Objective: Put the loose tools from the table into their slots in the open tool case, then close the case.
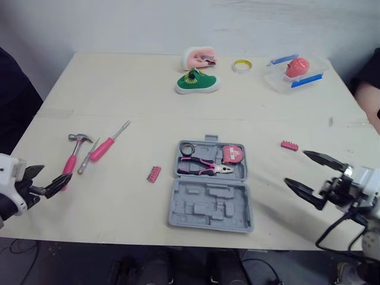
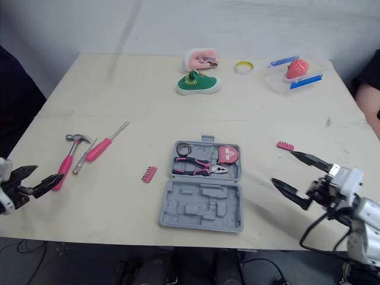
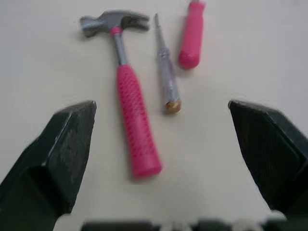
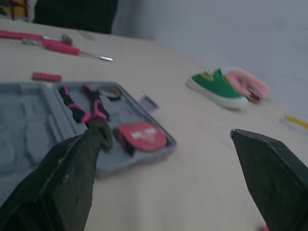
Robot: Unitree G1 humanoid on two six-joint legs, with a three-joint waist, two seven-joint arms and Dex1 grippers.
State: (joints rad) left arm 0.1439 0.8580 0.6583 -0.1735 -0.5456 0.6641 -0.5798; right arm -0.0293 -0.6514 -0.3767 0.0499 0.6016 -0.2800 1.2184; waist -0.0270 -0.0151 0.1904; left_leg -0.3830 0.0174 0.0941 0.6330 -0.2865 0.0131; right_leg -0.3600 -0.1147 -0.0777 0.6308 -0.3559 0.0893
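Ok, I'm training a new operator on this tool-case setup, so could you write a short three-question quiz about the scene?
1. True or false: the pliers already lie in the open tool case.
2. Which lies nearest the left gripper? A hammer; B pliers; C tool case.
3. How many pink bit strips lie loose outside the case?

Key: 1 true; 2 A; 3 two.

green shoe (image 1: 196, 82), perhaps pink slipper (image 1: 199, 57), tape roll (image 1: 241, 65)
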